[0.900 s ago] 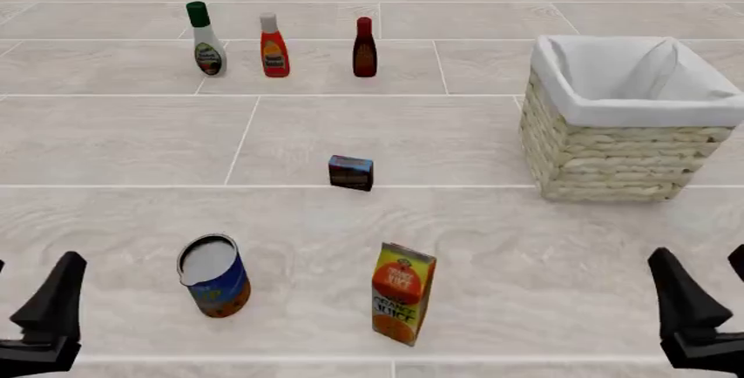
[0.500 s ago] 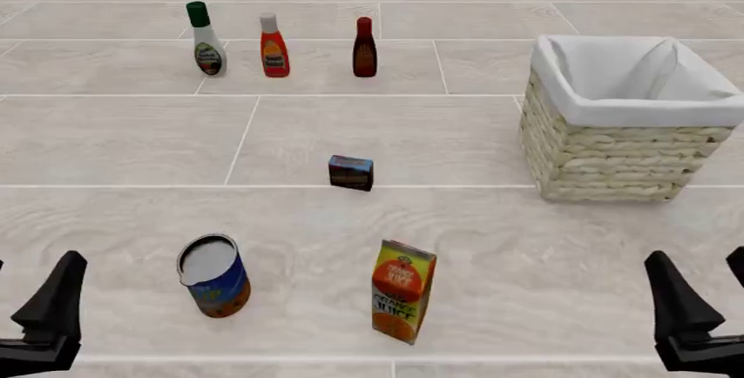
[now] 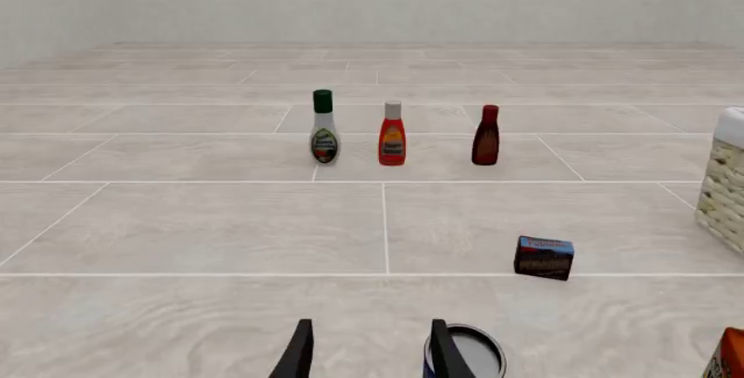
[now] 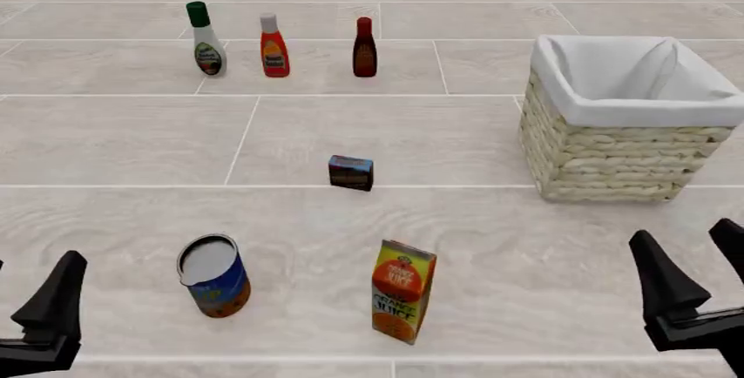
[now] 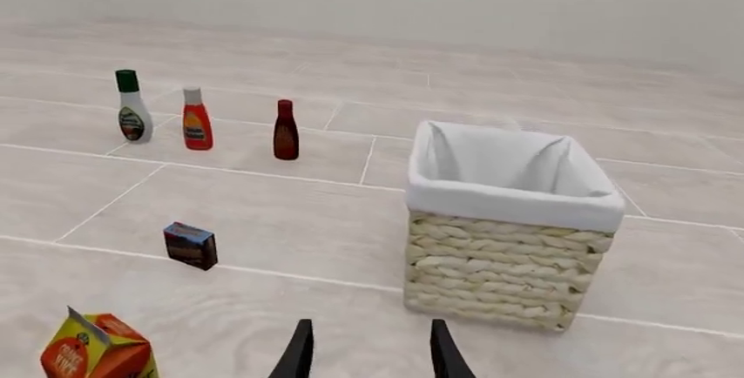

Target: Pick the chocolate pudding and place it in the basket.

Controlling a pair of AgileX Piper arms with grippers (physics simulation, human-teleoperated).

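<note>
Both arms low and near, nothing picked up.

Left gripper [image 4: 23, 304] and right gripper [image 4: 694, 269] hang empty, jaws apart; beyond them the chocolate pudding [image 4: 351, 172] sits mid-table, reachable, well left of the basket [image 4: 628, 156].

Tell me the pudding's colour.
Dark brown with a bluish top edge; the left wrist view shows it best.

High front overview, low forward-facing wrists, shared bottles [image 4: 274, 45]
</note>
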